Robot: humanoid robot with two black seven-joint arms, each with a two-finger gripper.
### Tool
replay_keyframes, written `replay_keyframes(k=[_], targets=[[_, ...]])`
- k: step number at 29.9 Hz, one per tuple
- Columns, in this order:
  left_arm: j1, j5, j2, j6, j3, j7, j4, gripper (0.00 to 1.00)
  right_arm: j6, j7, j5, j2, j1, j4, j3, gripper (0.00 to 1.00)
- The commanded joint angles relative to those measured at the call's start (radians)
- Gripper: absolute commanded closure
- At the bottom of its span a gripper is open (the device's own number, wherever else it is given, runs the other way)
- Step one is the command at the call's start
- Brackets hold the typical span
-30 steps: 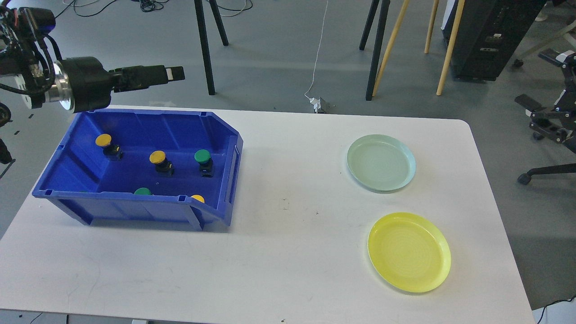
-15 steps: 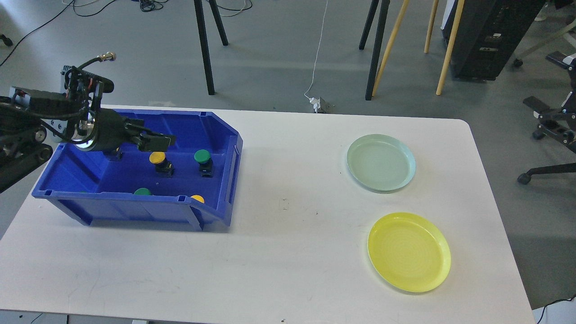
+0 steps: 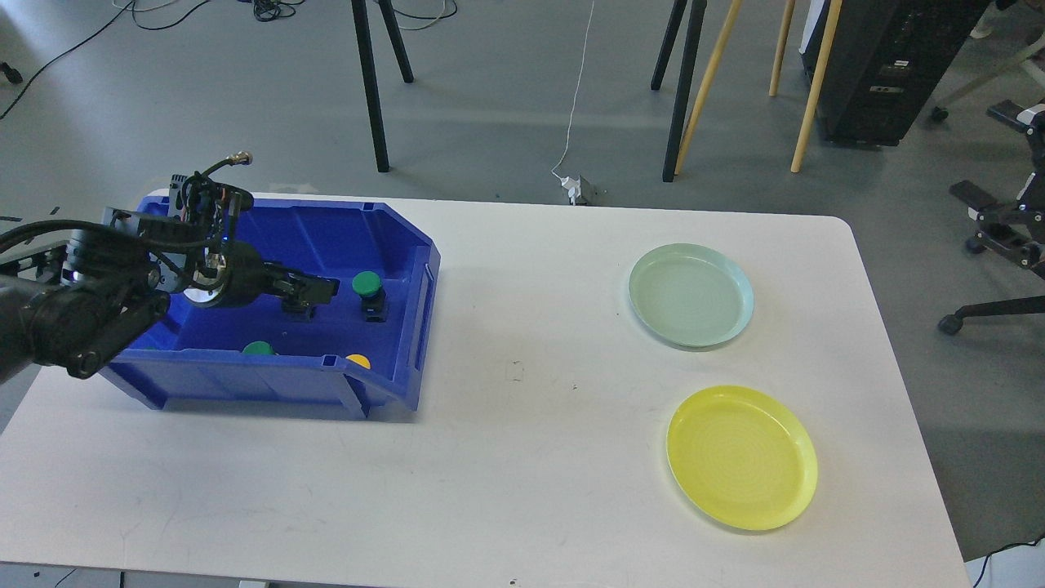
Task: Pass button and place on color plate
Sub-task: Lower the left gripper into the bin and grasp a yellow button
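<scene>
A blue bin (image 3: 343, 233) stands on the left of the white table (image 3: 522, 457). My left gripper (image 3: 315, 291) reaches into it from the left, low over the spot where a yellow button stood; that button is hidden behind it. Its fingers are dark and I cannot tell them apart. A green button (image 3: 367, 285) stands just right of the gripper. Another green button (image 3: 259, 349) and a yellow button (image 3: 357, 360) peek over the bin's front wall. A pale green plate (image 3: 691, 295) and a yellow plate (image 3: 741, 457) lie on the right, both bare. My right gripper is at the far right edge of the view, beyond the table.
Tripod and easel legs (image 3: 371, 90) stand on the floor behind the table. A black cabinet (image 3: 886, 69) is at the back right. A black chair base (image 3: 992, 245) is off the table's right edge.
My left arm has come down from above the bin's back left corner into the bin and moved right. It now covers the two yellow buttons that showed earlier.
</scene>
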Motion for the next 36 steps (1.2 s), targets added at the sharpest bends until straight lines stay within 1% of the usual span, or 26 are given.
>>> replay_keyframes(k=[1,6,9,11,19,26,32,36], targets=[[0.000,0.000,-0.045,0.017,0.000,-0.023,0.081,0.01,-0.003,0.000,0.000,0.002,-0.009,0.002,0.000,0.02],[0.000,0.000,-0.096,0.054,0.029,-0.041,0.174,0.01,-0.003,0.000,-0.002,0.002,-0.013,0.002,0.000,0.02],[0.000,-0.007,-0.134,0.082,0.046,-0.063,0.252,0.01,-0.003,0.001,-0.002,0.003,-0.014,0.000,0.000,0.02],[-0.003,-0.023,-0.142,0.083,0.048,-0.071,0.275,0.01,-0.005,0.000,-0.002,0.008,-0.014,0.000,0.000,0.02],[-0.009,-0.052,-0.142,0.077,0.048,-0.071,0.260,0.01,-0.031,0.000,-0.020,0.026,-0.014,0.000,0.000,0.02],[-0.012,-0.067,-0.096,0.068,0.046,-0.072,0.207,0.01,-0.034,0.000,-0.020,0.043,-0.013,-0.003,0.000,0.02],[-0.012,-0.083,-0.051,0.042,0.045,-0.061,0.138,0.01,-0.036,-0.002,-0.022,0.045,-0.014,-0.009,0.001,0.02],[-0.013,-0.084,-0.047,0.043,0.049,-0.061,0.148,0.01,-0.039,-0.002,-0.023,0.046,-0.014,-0.011,0.001,0.02]])
